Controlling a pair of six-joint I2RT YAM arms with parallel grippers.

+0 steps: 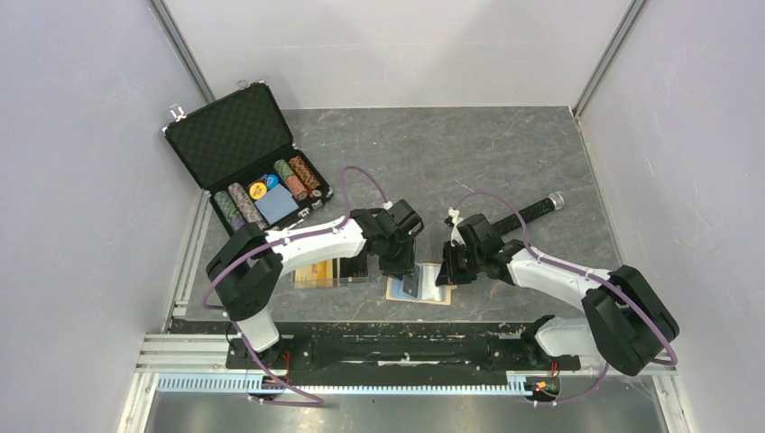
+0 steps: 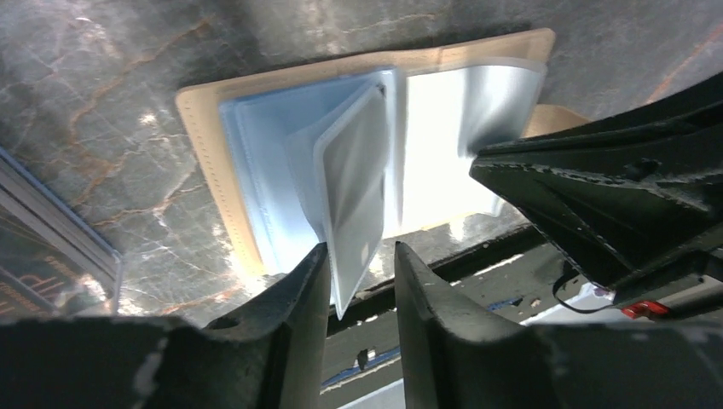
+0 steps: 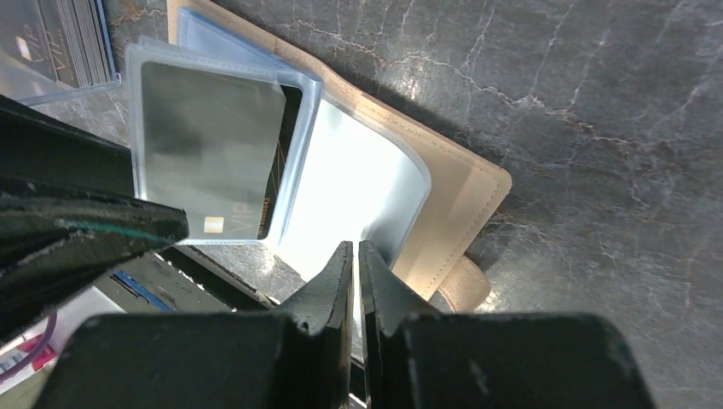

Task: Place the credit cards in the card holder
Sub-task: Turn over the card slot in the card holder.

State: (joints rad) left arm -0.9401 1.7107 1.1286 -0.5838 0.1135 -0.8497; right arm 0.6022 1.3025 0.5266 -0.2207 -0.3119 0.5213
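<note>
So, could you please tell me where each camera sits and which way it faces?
Top external: above and behind the robot, looking down at the table; the left arm and right arm show whole.
Left wrist: on the left arm, looking down at the card holder past its open left gripper.
Right wrist: on the right arm, facing the card holder; right gripper pinches a clear pocket.
Shared: both wrist views show the holder's blue pockets.

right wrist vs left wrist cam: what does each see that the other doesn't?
Right wrist only: a dark grey credit card with VIP lettering inside a clear sleeve; the right gripper closed on the next sleeve. Left wrist only: the card's sleeve edge-on between the parted fingers of the left gripper. Both: the tan leather-like folding card holder, open on the grey marble table.
</note>
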